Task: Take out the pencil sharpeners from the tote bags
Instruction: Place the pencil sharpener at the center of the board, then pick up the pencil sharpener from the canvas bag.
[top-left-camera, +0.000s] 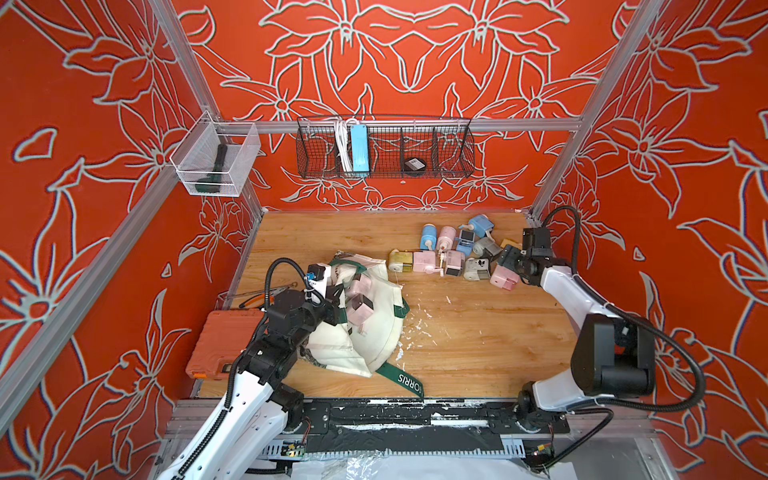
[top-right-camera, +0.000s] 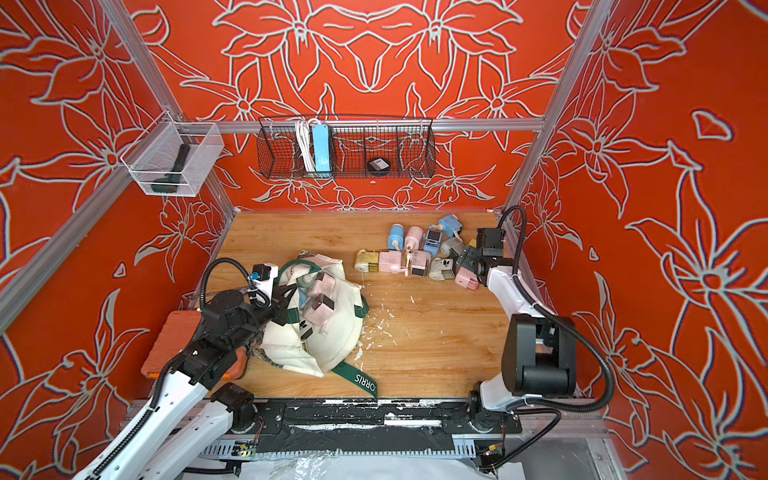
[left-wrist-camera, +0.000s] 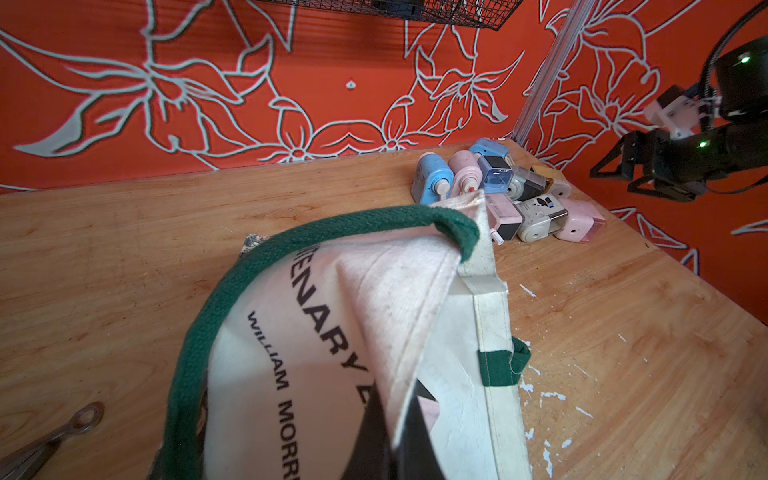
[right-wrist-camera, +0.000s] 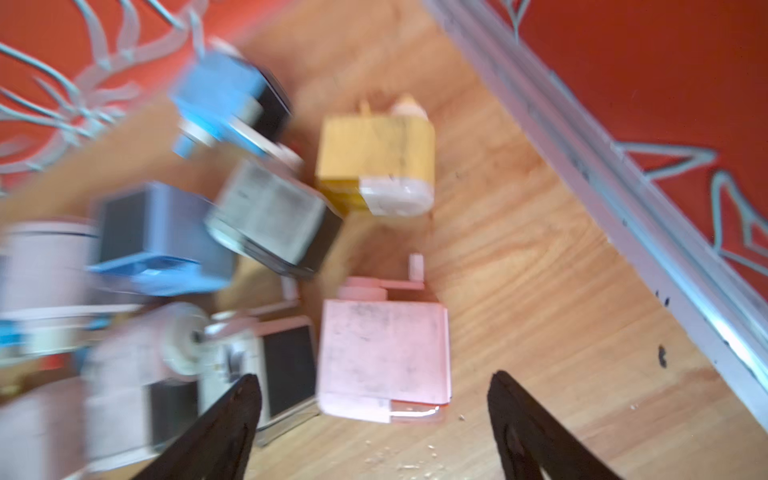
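Sharpener (right-wrist-camera: 382, 349) lies just before spread right fingers (right-wrist-camera: 232, 415).

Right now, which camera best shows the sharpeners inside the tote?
Both top views: they look into the open tote, where pink sharpeners lie. The left wrist view catches only a pink sliver behind canvas; the right wrist view shows none.

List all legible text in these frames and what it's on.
"WILLIAM MORR", cut off: tote bag panel, left wrist view.
"ENARY", cut off: same panel.
"ORRIS": green handle, in both top views.
Label on black disc in wire basket: too small to read.
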